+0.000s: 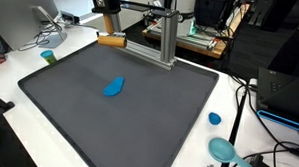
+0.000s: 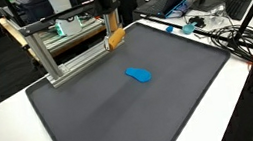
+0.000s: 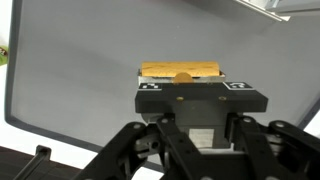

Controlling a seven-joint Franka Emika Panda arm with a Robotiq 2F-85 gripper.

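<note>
My gripper [image 1: 110, 30] hangs over the far corner of a dark grey mat [image 1: 138, 128], shut on a tan wooden block [image 1: 111, 39] held off the surface. In an exterior view the block [image 2: 115, 38] hangs under the gripper [image 2: 111, 26], beside an aluminium frame. In the wrist view the block [image 3: 182, 70] sits at the tip of the gripper [image 3: 182, 80], with the mat [image 3: 80, 70] far below. A small blue object [image 1: 113, 87] lies near the middle of the mat, apart from the gripper; it also shows in an exterior view [image 2: 139, 75].
An aluminium frame [image 1: 166, 34] stands at the mat's far edge and also shows in an exterior view [image 2: 62, 45]. On the white table are a green cup [image 1: 48, 57], a blue cap [image 1: 214, 119] and a teal scoop [image 1: 223, 149]. Cables [image 2: 228, 40] and a monitor [image 1: 27, 14] lie around.
</note>
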